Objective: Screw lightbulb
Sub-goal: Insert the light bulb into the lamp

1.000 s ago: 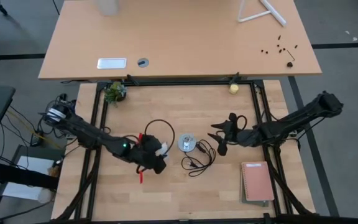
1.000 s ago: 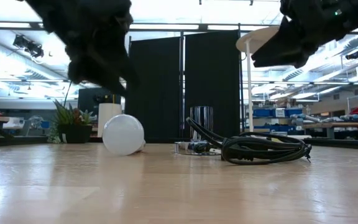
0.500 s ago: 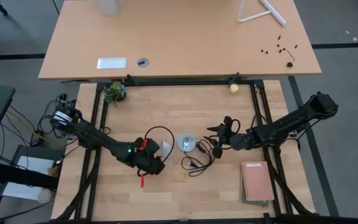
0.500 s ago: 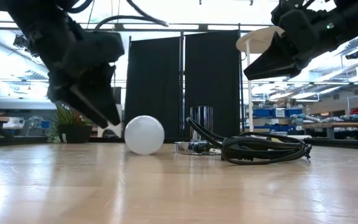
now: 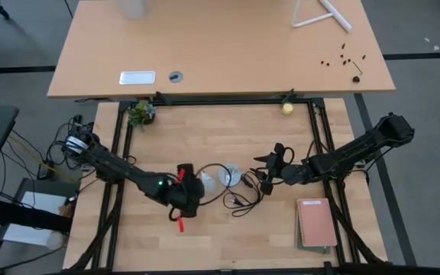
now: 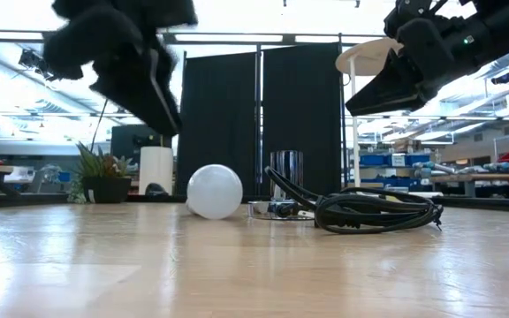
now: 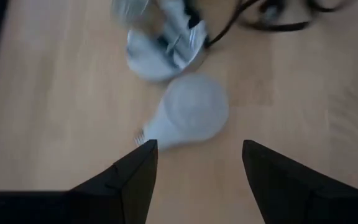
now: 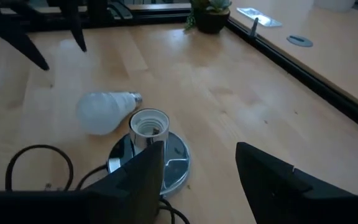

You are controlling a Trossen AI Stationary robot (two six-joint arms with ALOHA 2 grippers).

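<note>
The white lightbulb lies on its side on the wooden table, its frosted head close beside the silver socket disc, with its metal base pointing away. My left gripper hangs open above the table just left of the bulb, one finger to each side of it in the wrist view, touching nothing. My right gripper is open and hovers right of the socket, above the black cord.
A coil of black cord lies right of the socket. A pink notebook rests at the near right. A small plant and a pale-yellow ball sit at the far edge.
My left gripper has dipped to the table beside the bulb, then risen again, rolling its wrist and staying open. The bulb has rolled along the table toward the socket. My right gripper has sunk a little toward the socket.
</note>
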